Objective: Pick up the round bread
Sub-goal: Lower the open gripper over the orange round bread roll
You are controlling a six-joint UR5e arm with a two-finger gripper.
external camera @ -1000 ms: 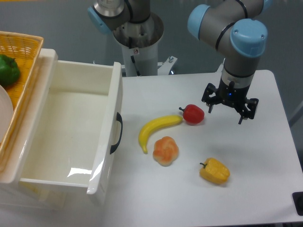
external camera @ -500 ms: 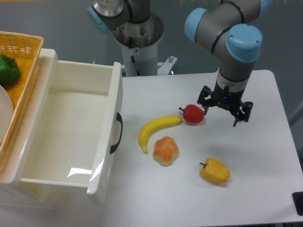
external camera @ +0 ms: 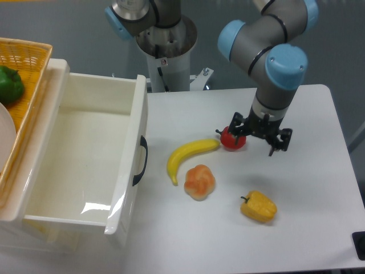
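Nothing is grasped yet: the small round orange-golden bread with pale creases (external camera: 199,182) lies untouched on the white desk (external camera: 319,171), just below the curved yellow banana (external camera: 188,156) and apart from it. The whole approach and grip remain. The black two-finger tool (external camera: 257,137) hangs wrist-down to the banana's right, fingers spread and empty, overlapping the small red pepper (external camera: 231,138).

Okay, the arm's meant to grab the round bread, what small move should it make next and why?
Probably slide the tool toward the front-left until it is over the round bread. The tool looks open and hangs beside the red pepper, which partly hides behind it, while the bread lies untouched nearer the front edge, by the banana.
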